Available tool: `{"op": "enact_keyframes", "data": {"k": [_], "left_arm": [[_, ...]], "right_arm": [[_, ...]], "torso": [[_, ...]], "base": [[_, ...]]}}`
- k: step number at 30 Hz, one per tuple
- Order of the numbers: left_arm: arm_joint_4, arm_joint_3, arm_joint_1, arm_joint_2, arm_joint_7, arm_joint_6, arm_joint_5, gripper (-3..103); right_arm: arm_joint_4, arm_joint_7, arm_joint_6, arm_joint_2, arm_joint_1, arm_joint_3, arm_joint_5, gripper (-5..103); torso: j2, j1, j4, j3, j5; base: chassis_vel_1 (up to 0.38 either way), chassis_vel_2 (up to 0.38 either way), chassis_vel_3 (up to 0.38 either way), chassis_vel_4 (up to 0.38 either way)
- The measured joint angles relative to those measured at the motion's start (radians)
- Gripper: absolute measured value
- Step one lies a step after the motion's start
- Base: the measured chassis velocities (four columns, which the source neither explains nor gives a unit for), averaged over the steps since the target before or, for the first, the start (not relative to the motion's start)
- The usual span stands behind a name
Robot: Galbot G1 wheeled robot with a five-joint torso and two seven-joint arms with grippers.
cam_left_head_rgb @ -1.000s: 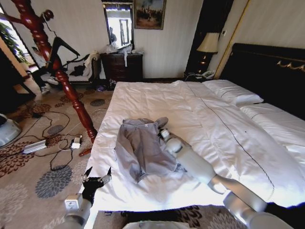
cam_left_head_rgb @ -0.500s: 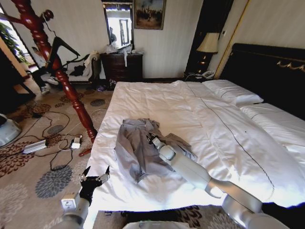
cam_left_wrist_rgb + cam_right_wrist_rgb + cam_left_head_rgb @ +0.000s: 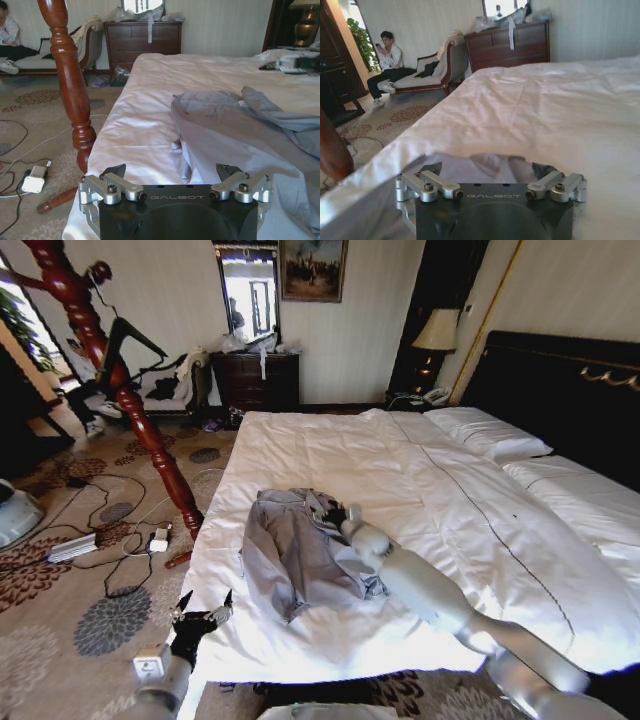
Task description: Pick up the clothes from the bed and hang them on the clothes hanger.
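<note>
Off the bed's [image 3: 300, 445] near left corner, our left gripper [image 3: 200, 618] hangs with jaws wide, holding nothing. Near the bed's left edge lies the shirt [image 3: 295, 555], a crumpled blue-grey heap of thin cloth; we judge it light, limp and apt to slide on the duvet. At its collar end sits our right gripper [image 3: 333, 515], jaws spread over the fabric. The collar looks the soundest hold.
</note>
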Motion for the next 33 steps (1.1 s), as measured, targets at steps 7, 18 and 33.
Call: {"op": "enact_keyframes", "data": {"k": [7, 18, 33], "left_arm": [[0.032, 0.047, -0.036, -0.025, 0.017, -0.036, 0.055, 100], [0.031, 0.073, -0.048, -0.048, 0.026, -0.048, 0.068, 100], [0.027, 0.056, -0.043, -0.103, 0.048, -0.064, 0.06, 100]], "right_arm": [[-0.146, 0.015, -0.131, 0.087, 0.161, -0.032, 0.185, 100], [-0.524, -0.067, -0.208, 0.231, 0.307, -0.07, 0.16, 100], [-0.815, -0.144, -0.122, 0.354, 0.4, -0.057, 0.034, 100]], "torso": [[0.0, 0.0, -0.0006, 0.0, -0.0003], [0.0, 0.0, -0.0007, 0.0, -0.0002], [0.0, 0.0, -0.0004, 0.0, -0.0002]], "base": [[0.0, 0.0, 0.0, 0.0], [0.0, 0.0, 0.0, 0.0], [0.0, 0.0, 0.0, 0.0]]}}
